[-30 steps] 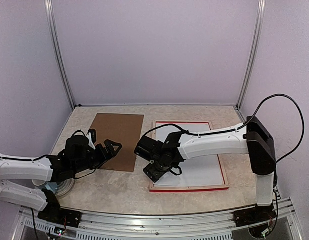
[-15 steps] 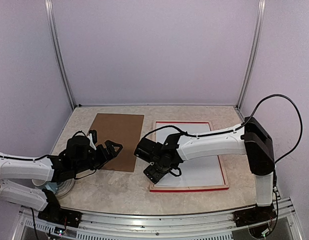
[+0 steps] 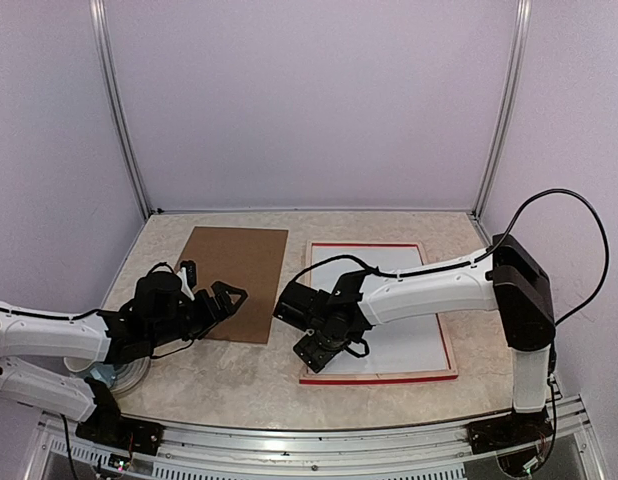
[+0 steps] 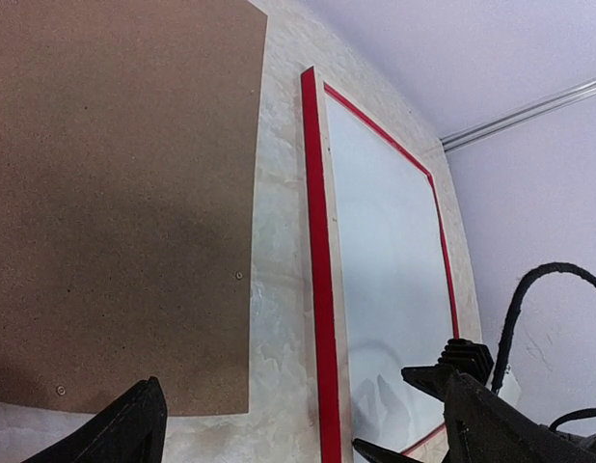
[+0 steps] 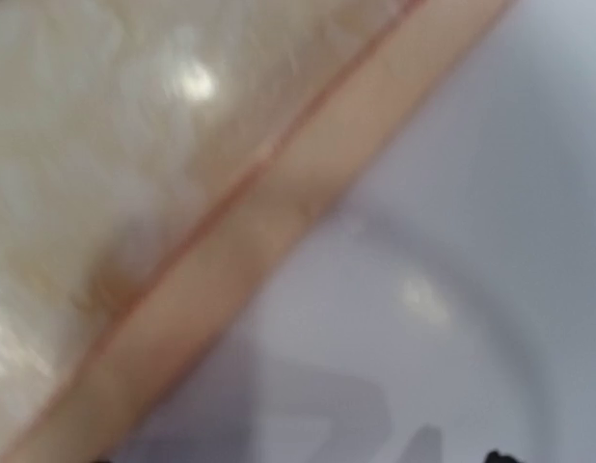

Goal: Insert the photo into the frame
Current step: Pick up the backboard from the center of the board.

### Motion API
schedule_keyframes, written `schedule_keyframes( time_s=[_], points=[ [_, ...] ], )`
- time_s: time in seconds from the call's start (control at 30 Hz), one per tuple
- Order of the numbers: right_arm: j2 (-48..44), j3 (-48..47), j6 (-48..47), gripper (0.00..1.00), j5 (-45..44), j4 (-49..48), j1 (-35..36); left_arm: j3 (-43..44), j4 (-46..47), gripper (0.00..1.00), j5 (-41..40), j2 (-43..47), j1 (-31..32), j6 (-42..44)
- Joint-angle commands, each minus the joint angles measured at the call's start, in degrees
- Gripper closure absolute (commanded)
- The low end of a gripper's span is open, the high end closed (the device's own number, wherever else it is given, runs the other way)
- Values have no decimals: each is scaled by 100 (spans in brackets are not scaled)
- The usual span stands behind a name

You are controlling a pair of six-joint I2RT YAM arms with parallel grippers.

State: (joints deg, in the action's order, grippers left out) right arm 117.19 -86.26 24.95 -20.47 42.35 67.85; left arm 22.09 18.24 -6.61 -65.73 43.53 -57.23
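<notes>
item: the photo (image 3: pixel 409 300), white back up, within the frame (image 3: pixel 379 379), 3 o'clock on the table (image 3: pixel 239 375). we judge it light, limp and easily creased; lift by an edge. left gripper (image 3: pixel 227 300) spread, empty. right gripper (image 3: pixel 324 352) at the frame's 7 o'clock corner; we cannot tell its grip.
</notes>
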Motion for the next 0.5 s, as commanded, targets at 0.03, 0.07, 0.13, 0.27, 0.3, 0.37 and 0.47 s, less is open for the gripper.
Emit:
schedule_keyframes(
  time_s=[0.03,0.07,0.13,0.27,0.3,0.37,0.47],
  points=[
    [-176,286,45,17,-7,353,79,115,202,1,96,-109,-20,-11],
    [-190,305,45,17,-11,369,77,126,205,1,98,-127,-20,-12],
    [-209,316,47,17,-40,392,79,138,206,1,100,-132,-20,-10],
    [-222,241,27,17,-126,436,74,138,206,1,99,-115,-20,-12],
    [-223,213,15,17,-146,447,73,138,206,1,99,-108,-20,-8],
    [-229,167,-6,16,-195,465,72,131,206,1,107,-98,-20,-16],
    [-391,161,-80,15,-314,546,26,91,196,1,91,-47,-11,-16]
  ],
)
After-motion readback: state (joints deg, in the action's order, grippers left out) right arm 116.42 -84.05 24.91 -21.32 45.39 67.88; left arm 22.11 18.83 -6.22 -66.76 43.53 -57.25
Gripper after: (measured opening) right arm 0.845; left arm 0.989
